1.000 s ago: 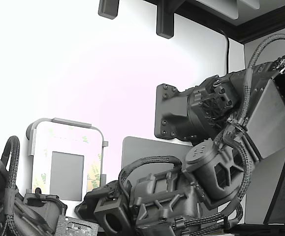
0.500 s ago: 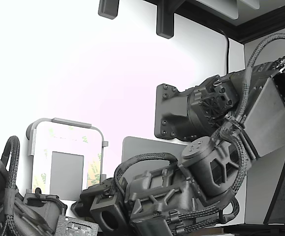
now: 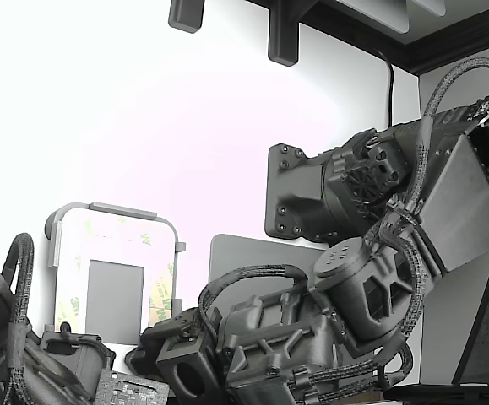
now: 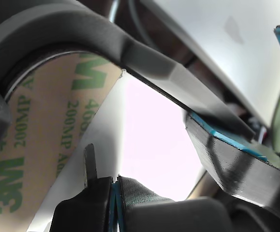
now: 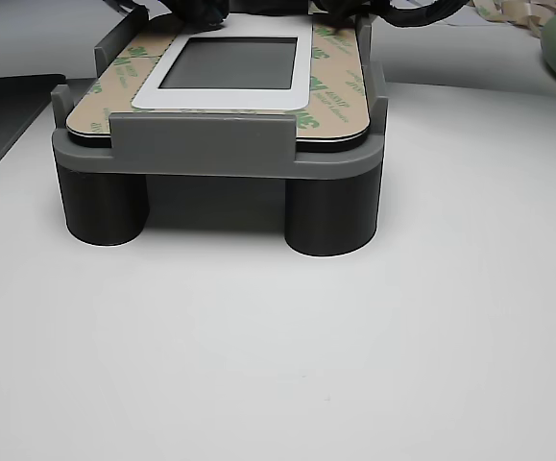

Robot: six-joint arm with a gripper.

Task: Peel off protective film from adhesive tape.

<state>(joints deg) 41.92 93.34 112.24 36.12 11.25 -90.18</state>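
Over the last second the arm dipped toward the exterior view's left and has now eased back a little, its wrist block ending low beside the grey plastic frame [image 3: 113, 221] — small adjustments that read as lining up on a liner edge rather than a peel, since the protective film [image 5: 327, 91] still lies flat and fully seated on the adhesive tape [image 5: 114, 82] around the white plate [image 5: 228, 98]. In the other view the plate sits in the frame on its two round legs, near the far edge of the white worktop [image 5: 278, 365], with 3M print showing down both long sides. The arm is folded down hard, forearm sloping from the wall mount to the wrist, cables looped over it. In the wrist view the gripper [image 4: 114, 191] hovers just beside the rounded corner of the film, one thin metal fingertip [image 4: 89, 162] poking up near the liner's inner edge; the pads look pressed together with nothing between them — clenched on air, as far as I can judge. The peel has not yet begun.
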